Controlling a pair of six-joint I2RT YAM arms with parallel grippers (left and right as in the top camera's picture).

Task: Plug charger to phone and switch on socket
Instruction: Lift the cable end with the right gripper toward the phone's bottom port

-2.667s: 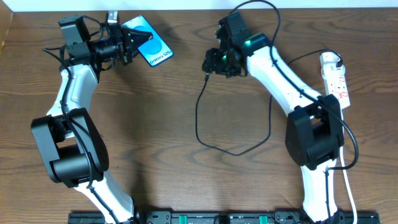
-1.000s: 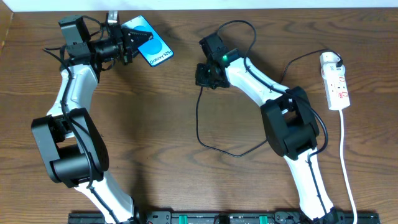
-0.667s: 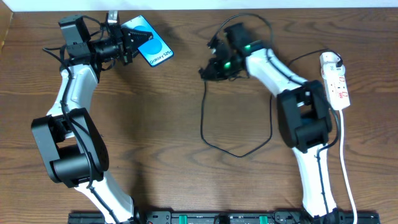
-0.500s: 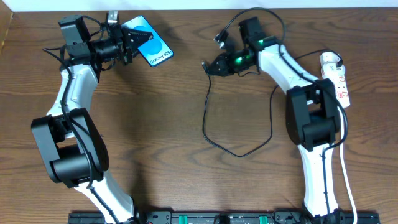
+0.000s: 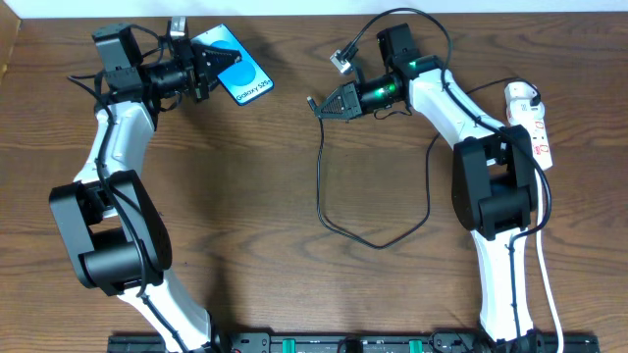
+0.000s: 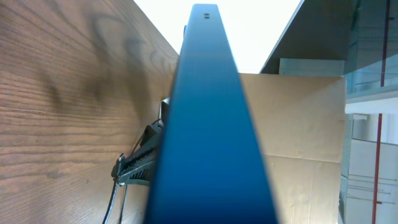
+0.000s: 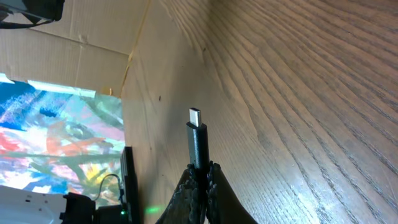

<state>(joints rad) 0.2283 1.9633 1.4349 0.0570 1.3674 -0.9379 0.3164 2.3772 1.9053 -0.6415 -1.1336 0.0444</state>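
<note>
Phone: far left, clamped in your left jaws. Charger: tip, pinched in your closed right jaws, pointed left toward the phone, well apart. Socket: lay far right.

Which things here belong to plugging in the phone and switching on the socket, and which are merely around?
For the job:
- phone, held in the left gripper
- charger, plug tip pinched in the right gripper
- socket

Merely around:
- cardboard
- table
</note>
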